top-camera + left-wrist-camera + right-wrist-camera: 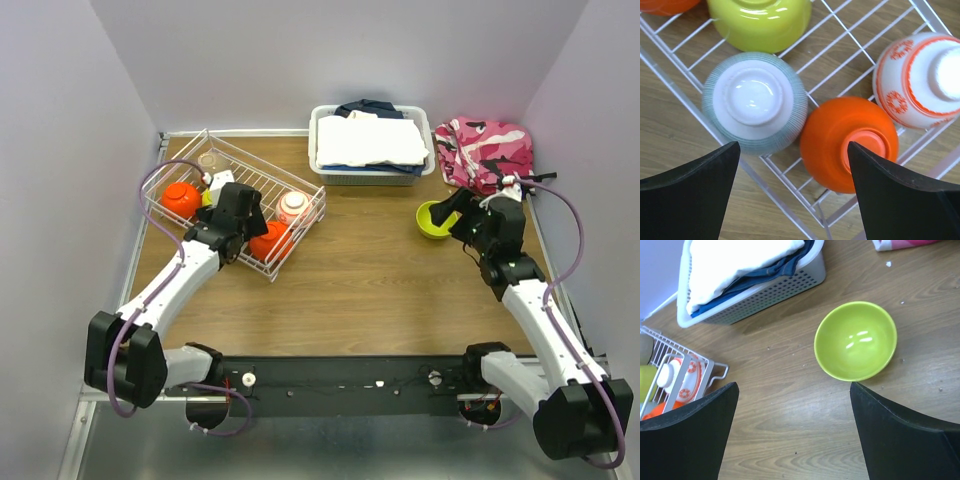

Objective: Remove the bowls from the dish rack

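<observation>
The white wire dish rack (pixel 270 178) stands at the back left. It holds upside-down bowls: a pale grey one (pixel 755 100), an orange one (pixel 840 135), a lime-yellow one (pixel 760 22) and a white-pink one with red pattern (pixel 922 80). A second orange bowl (pixel 181 199) sits at the rack's left end. My left gripper (pixel 792 170) is open and empty above the rack's near edge, between the grey and orange bowls. A second lime-yellow bowl (pixel 856 340) stands upright on the table at the right. My right gripper (pixel 794 410) is open and empty, just short of it.
A white plastic bin (pixel 370 145) of folded cloth stands at the back centre. A pink patterned cloth (pixel 485 150) lies at the back right. Purple walls enclose the table on three sides. The rack's near corner (pixel 715 371) shows in the right wrist view.
</observation>
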`<state>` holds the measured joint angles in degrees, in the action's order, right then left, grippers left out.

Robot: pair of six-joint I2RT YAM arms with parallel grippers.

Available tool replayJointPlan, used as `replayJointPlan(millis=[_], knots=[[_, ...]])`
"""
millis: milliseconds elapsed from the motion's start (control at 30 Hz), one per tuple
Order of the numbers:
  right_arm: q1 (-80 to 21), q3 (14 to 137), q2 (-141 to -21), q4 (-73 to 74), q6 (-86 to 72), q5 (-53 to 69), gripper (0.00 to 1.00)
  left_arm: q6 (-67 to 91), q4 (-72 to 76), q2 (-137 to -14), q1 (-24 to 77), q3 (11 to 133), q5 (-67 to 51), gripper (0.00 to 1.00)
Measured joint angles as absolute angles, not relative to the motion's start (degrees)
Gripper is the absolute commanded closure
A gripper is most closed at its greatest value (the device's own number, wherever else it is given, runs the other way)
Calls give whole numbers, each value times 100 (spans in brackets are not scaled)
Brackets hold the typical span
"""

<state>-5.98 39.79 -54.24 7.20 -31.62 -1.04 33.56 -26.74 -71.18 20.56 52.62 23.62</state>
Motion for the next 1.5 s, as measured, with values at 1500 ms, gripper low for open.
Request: replayJointPlan(millis=[1500], knots=[[-598, 3848, -5162, 937, -3033, 115, 1, 3599, -1706, -8558, 1308, 6477, 808, 1]])
